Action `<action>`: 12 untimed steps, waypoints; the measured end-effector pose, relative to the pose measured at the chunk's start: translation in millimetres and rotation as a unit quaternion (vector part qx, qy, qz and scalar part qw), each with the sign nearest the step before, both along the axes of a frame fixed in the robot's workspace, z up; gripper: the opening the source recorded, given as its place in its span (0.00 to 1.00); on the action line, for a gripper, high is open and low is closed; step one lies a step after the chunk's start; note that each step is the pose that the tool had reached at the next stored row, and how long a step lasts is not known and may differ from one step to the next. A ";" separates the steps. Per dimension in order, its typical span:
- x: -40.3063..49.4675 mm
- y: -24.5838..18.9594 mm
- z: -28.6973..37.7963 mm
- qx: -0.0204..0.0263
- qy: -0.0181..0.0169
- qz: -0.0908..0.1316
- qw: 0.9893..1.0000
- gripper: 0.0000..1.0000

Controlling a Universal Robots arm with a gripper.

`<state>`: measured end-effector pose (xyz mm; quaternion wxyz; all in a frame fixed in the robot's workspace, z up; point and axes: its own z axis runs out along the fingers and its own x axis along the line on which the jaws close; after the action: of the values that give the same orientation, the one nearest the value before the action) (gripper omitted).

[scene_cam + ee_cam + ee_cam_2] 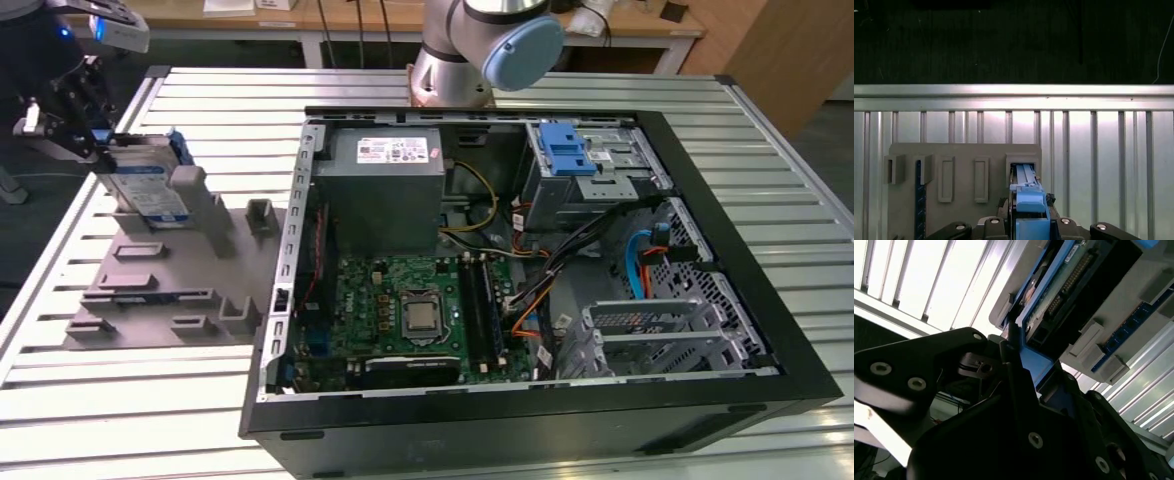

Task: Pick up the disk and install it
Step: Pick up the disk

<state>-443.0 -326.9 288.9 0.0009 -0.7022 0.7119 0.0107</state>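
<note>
1. Blue-bracketed, found the disk [147, 190] upright in grey holder [187, 300] on worktop [134, 400].
2. Found tool [1026, 201] clenched on disk's bracket edge.
3. Judged best: draw straight along slot, untilted, lest bracket bind.

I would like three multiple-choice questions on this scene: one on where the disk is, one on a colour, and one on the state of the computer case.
1. Where is the disk?
A. In the case's drive bay
B. Upright at the grey holder, on the exterior view's left of the computer case
C. Flat on the floor

2. What colour is the bracket around the disk?
A. Red
B. Yellow
C. Blue

3. The computer case is:
A. Open, with its inside showing
B. Closed by a side panel
C. Turned upside down

Answers:
1 B: the exterior view shows it upright, outside the case.
2 C: the first wrist view shows it blue.
3 A: the motherboard is in plain sight.
</note>
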 end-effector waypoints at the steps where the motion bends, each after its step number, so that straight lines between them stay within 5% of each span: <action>1: 0.0 0.0 0.0 0.000 0.000 0.000 1.000 0.37; 6: 0.1 -0.8 -0.1 -0.001 0.000 -0.001 1.000 0.37; 12: 0.1 -1.2 -0.4 -0.007 0.000 -0.005 1.000 0.37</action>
<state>-442.9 -328.1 288.5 -0.0040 -0.6989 0.7152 0.0056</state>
